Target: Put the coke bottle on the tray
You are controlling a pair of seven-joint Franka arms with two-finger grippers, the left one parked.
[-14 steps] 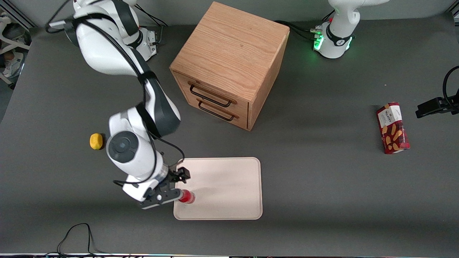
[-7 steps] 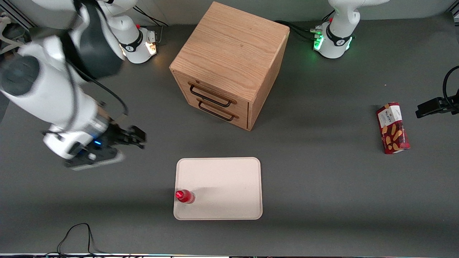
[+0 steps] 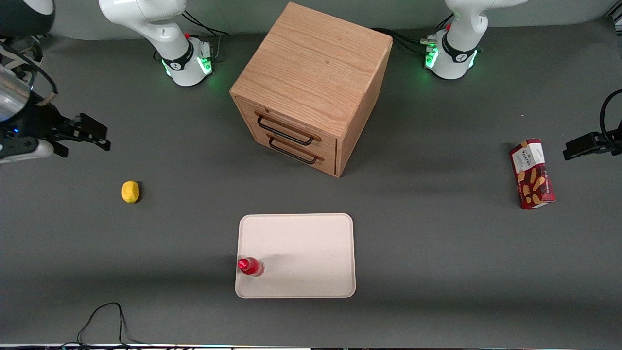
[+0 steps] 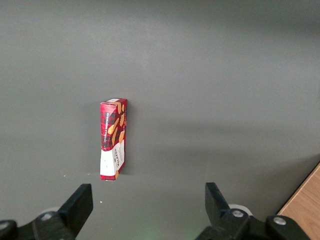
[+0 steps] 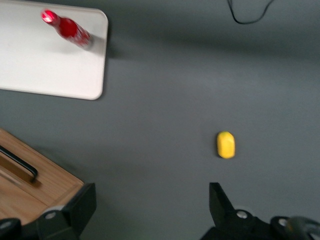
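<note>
The coke bottle (image 3: 250, 267) stands upright on the tray (image 3: 311, 243), tucked into the corner nearest the front camera at the working arm's end, just inside the low rim. To my eye the job looks done: bottle on tray, nothing touching it.

The gripper (image 3: 90, 132) hangs high at the working arm's end of the table, well apart from the tray, its fingers spread wide with nothing between them. From there the bottle lies down on the tray toward the front camera and toward the middle, with the lemon (image 3: 130, 191) on the mat roughly between the two. The wrist camera agrees: open fingers framing bare grey mat, the lemon (image 5: 226, 144) close by, the bottle (image 5: 67, 29) off at the tray's corner (image 5: 95, 75).

The bottle's long axis runs straight up. It is slim, all red, red cap, with a faint paler mark on its side. It sits close to the rim, so I'd judge a nudge could tip it off. No further move seems called for.

The oak drawer cabinet (image 3: 311, 87) sits mid-table; the red biscuit box (image 3: 532, 173) lies toward the parked arm's end.
</note>
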